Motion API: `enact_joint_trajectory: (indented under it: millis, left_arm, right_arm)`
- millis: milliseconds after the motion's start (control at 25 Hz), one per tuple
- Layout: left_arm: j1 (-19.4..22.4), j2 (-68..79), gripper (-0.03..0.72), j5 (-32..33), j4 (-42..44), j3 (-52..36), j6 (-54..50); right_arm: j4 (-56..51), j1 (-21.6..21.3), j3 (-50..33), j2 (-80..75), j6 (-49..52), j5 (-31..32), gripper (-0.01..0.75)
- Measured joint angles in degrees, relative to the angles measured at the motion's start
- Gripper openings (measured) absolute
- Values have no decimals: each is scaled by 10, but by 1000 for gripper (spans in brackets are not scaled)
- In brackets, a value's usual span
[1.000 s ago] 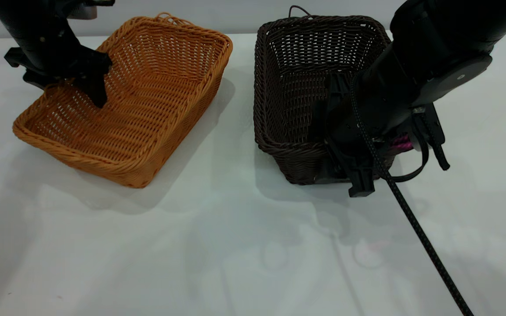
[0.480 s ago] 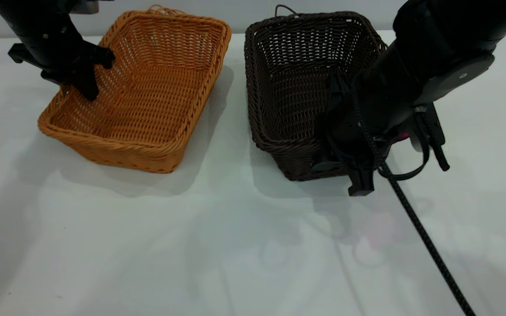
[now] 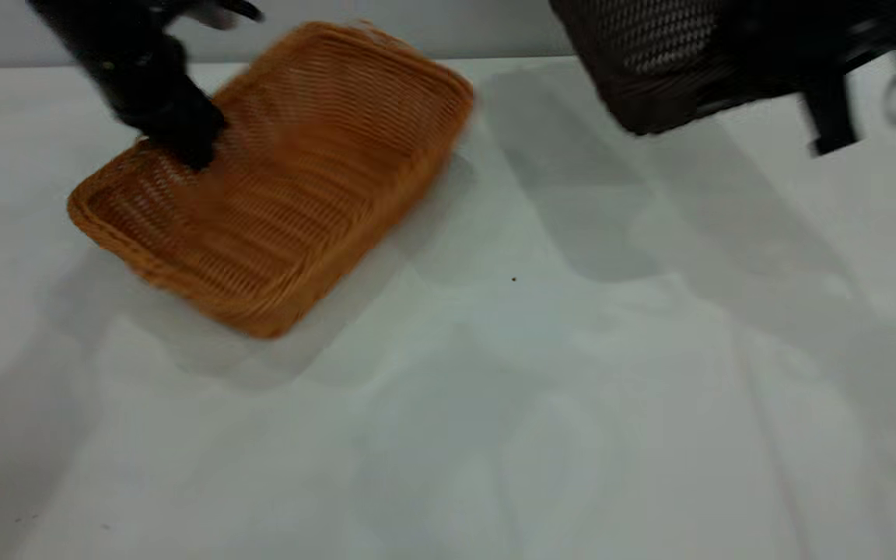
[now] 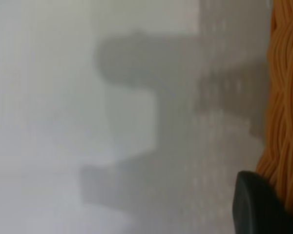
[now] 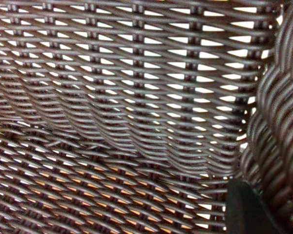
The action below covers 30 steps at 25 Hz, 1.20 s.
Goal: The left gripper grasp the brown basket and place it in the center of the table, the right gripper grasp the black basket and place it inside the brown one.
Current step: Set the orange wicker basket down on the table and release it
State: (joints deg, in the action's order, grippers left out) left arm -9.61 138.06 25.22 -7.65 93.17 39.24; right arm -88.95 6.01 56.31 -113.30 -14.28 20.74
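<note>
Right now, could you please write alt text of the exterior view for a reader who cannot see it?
The right gripper holds the black basket in the air at the top right, above the white table. On the left, the left gripper grips the rim of the brown basket, which sits at an angle on the table.

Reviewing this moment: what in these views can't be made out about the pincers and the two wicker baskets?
- Left pincer, exterior view: motion blur hides how it meets the rim of the orange-tan woven wicker basket.
- Right pincer, exterior view: blurred; its fingers are unreadable.
- Dark brown-black woven wicker basket, exterior view: cut off by the top edge.
- Right wrist view: dark weave fills the frame; the white table is unseen.
</note>
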Motion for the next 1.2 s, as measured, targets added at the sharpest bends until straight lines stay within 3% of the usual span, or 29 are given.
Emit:
enact_joint_trajectory:
  millis: [160, 320, 480, 800, 920, 1200]
  left_arm:
    - [-70, -1, 79, -8, -4, 0, 211]
    - [-131, 1, 78, -35, -27, 0, 346]
    - [-160, 4, 78, -51, -39, 0, 378]
    - [-163, 9, 94, -55, -46, 0, 381]
    - [-163, 11, 150, -56, -51, 0, 381]
    - [-163, 6, 396, -69, -85, 0, 380]
  right_arm:
    - [116, -83, 7, 5, -9, 131, 102]
    - [218, -130, 35, 5, -9, 225, 102]
    - [255, -153, 64, 5, -10, 276, 102]
    - [271, -155, 113, 5, -11, 314, 102]
    - [273, -156, 134, 5, -11, 336, 102]
    - [275, -161, 176, 5, -10, 362, 102]
